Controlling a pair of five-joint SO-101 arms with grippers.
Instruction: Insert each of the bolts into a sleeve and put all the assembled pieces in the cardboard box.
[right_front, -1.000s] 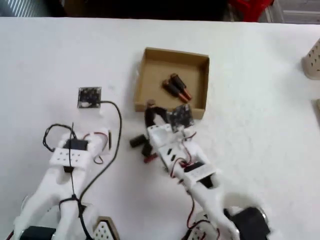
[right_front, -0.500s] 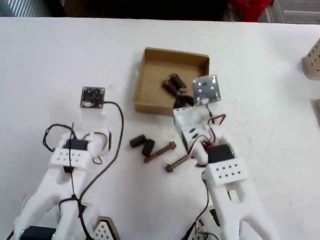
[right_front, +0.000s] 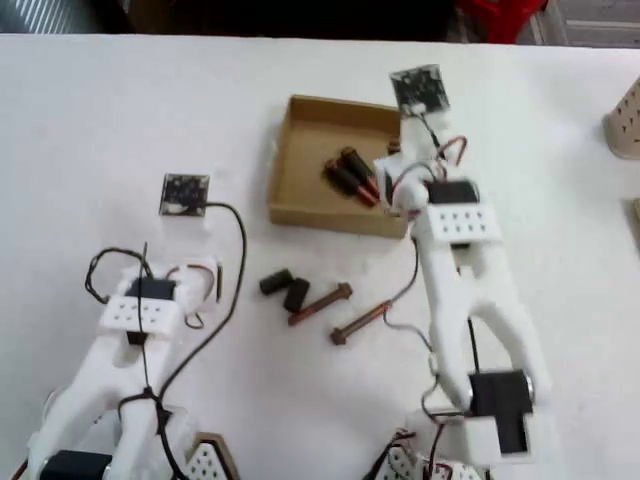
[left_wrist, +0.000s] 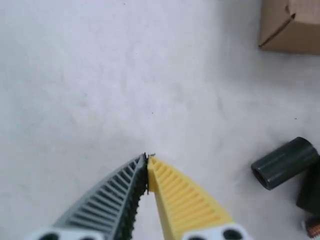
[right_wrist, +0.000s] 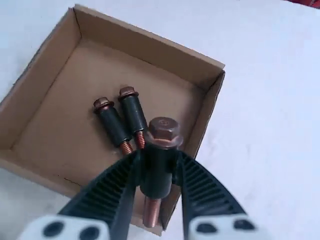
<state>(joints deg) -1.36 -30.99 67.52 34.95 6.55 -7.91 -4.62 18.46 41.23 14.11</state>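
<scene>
My right pincer (right_wrist: 157, 162) was clamped on the dark sleeve of an assembled piece (right_wrist: 160, 152), its bolt head up and copper thread poking out below. I held it above the cardboard box (right_wrist: 150, 45), close to one wall. From the high view my own wrist hid those fingers. Two finished pieces (right_wrist: 117, 122) lay side by side on the box floor. My left pincer (left_wrist: 146, 165) was closed tip to tip on nothing, over the white table (left_wrist: 75, 75). Near it a black sleeve (left_wrist: 285, 162) lay on its side, and a second one (left_wrist: 310, 187) was cut off by the frame. Between my arms lay two bare bolts (right_front: 320, 303). Beyond the table's far edge the room was dark, with a red shape (right_front: 500, 15) cut off. A pale holed object (right_front: 625, 125) was clipped at the table's edge.
</scene>
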